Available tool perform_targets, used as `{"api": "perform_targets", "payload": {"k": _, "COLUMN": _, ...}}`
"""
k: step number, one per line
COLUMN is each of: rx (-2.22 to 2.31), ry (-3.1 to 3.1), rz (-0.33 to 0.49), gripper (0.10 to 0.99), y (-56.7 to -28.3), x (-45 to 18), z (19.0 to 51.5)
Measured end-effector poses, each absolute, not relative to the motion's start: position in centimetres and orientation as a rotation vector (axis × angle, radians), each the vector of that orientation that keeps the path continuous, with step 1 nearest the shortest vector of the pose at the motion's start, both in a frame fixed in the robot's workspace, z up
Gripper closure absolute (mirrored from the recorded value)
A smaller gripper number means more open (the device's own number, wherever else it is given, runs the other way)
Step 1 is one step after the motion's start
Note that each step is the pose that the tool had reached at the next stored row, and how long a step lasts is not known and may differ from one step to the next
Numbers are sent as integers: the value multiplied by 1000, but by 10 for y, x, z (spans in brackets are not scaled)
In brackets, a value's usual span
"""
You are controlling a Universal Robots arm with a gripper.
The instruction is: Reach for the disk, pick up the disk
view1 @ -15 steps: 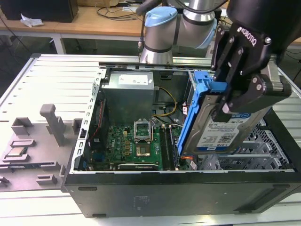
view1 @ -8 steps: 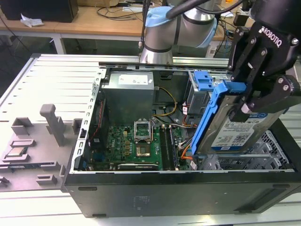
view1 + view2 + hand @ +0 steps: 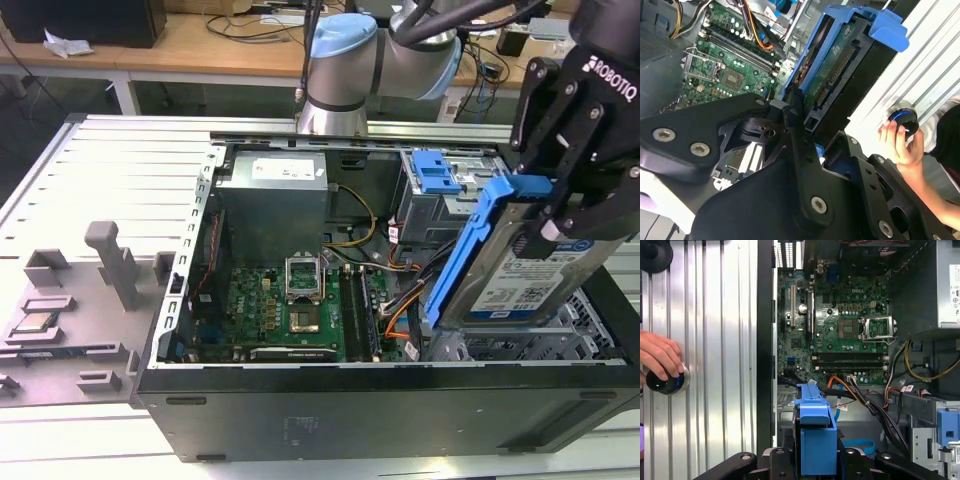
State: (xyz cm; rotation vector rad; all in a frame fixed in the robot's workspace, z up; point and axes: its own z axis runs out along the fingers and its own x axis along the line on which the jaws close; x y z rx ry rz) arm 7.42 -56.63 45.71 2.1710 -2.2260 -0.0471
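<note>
Exterior view: black gripper (image 3: 560, 205) clamped on the disk (image 3: 520, 270), fingers pressed against its upper end near the blue bracket's top edge. Disk tilted steeply, label side facing the camera, lifted above the open computer case (image 3: 330, 400) at the exterior view's right, lower end still close over the drive bay. Inside the case: green motherboard (image 3: 285, 310) with an open CPU socket, grey power supply (image 3: 275, 195) toward the back, a blue latch piece (image 3: 437, 172) on the drive cage, orange and yellow cables running between them. Grey fixture plate (image 3: 70, 300) with upright blocks at the exterior view's left, a small square chip (image 3: 32, 322) resting in one of its recesses. Arm's blue-capped joint (image 3: 340, 50) behind the case.

Second wrist view: gripper linkages (image 3: 790, 165) dark and close in the foreground, disk (image 3: 840, 65) seen edge-on with connector pins and blue bracket showing, motherboard (image 3: 730, 65) beyond it. A person's hand (image 3: 900, 142) on a round black knob (image 3: 903, 122) (blue ring around it) over a ribbed metal surface.

First wrist view: blue bracket end of the disk (image 3: 815, 435) held between the finger bases, motherboard (image 3: 840, 325) spread out beyond it inside the case. Hand (image 3: 660, 357) resting on the knob (image 3: 665, 382) atop the ribbed aluminium table (image 3: 720, 365).
</note>
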Motion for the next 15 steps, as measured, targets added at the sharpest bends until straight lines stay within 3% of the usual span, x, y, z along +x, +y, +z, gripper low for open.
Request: {"api": "perform_targets", "payload": {"k": 15, "rx": 2169, "ry": -2228, "rz": -47, "gripper": 722, "y": -566, "x": 99, "z": 455}}
